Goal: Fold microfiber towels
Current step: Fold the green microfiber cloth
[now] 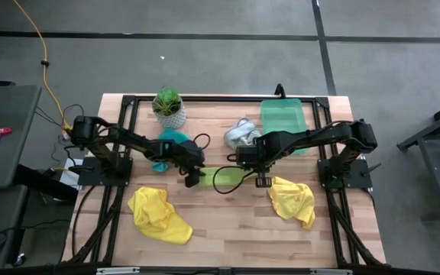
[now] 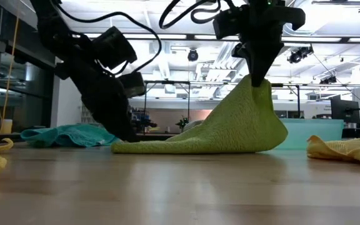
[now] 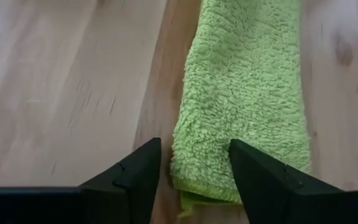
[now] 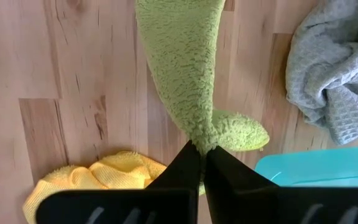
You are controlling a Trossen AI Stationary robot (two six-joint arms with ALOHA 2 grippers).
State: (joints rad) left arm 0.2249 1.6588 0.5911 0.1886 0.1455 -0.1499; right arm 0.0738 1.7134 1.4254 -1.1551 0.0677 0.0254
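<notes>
Lime towel (image 1: pixel 225 179): one, pinched by right gripper (image 1: pixel 263 180); left gripper (image 1: pixel 192 181) apparently open beside it.

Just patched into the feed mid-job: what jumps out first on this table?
The lime towel at mid-table: the right tool is shut on one end and holds it up in a peak, while the other end lies flat by the open left tool. A yellow towel lies crumpled at the near left and another yellow towel at the near right.
</notes>
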